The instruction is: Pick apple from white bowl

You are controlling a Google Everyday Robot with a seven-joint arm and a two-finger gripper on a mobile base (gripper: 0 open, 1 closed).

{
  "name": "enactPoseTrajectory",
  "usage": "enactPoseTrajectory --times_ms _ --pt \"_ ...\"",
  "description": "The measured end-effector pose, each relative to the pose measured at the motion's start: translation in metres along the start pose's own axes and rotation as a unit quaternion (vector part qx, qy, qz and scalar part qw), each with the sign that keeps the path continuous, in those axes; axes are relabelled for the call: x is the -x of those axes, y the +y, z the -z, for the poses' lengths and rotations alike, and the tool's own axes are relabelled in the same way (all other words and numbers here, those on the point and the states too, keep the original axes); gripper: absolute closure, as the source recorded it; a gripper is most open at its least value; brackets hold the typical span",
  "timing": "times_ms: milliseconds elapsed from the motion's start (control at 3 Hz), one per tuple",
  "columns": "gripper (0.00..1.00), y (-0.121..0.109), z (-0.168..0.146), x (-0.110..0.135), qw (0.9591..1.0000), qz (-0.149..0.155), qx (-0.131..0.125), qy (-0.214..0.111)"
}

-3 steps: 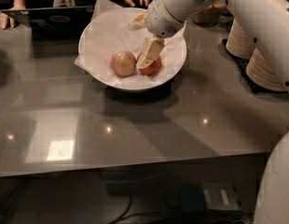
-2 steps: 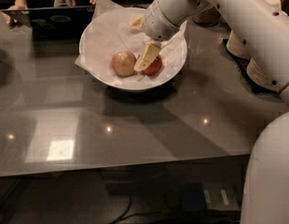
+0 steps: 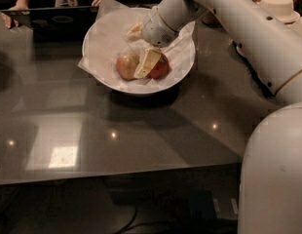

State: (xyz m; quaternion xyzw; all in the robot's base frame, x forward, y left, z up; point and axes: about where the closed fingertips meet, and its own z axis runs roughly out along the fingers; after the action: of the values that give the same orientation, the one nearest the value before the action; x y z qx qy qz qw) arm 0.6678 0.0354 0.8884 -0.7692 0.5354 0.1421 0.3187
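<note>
The white bowl (image 3: 182, 57), lined with crinkled white paper, stands on the dark table at the upper middle of the camera view. The pale yellow-tan apple (image 3: 126, 65) lies in it on the left, and a deep red apple (image 3: 161, 68) lies touching-close on its right. My gripper (image 3: 141, 47) is open and down inside the bowl. One beige finger (image 3: 147, 62) is lowered between the two apples, against the pale apple's right side. The other finger (image 3: 135, 31) is above and behind the pale apple. Nothing is held.
My white arm (image 3: 238, 23) reaches in from the upper right, and my body (image 3: 273, 179) fills the lower right corner. Stacked beige paper bowls (image 3: 278, 5) stand at the far right. A dark tray (image 3: 48, 17) and a person's hands (image 3: 13, 9) are at the table's far left edge.
My gripper has moved down and slightly left, deeper into the bowl, and the lower finger now sits between the two apples. The apples and bowl have not moved.
</note>
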Motion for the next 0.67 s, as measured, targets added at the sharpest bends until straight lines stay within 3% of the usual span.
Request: enactPoseTrajectory --times_ms 667 --pt "0.26 0.003 -0.021 -0.002 0.9998 -0.006 0.017 -0.002"
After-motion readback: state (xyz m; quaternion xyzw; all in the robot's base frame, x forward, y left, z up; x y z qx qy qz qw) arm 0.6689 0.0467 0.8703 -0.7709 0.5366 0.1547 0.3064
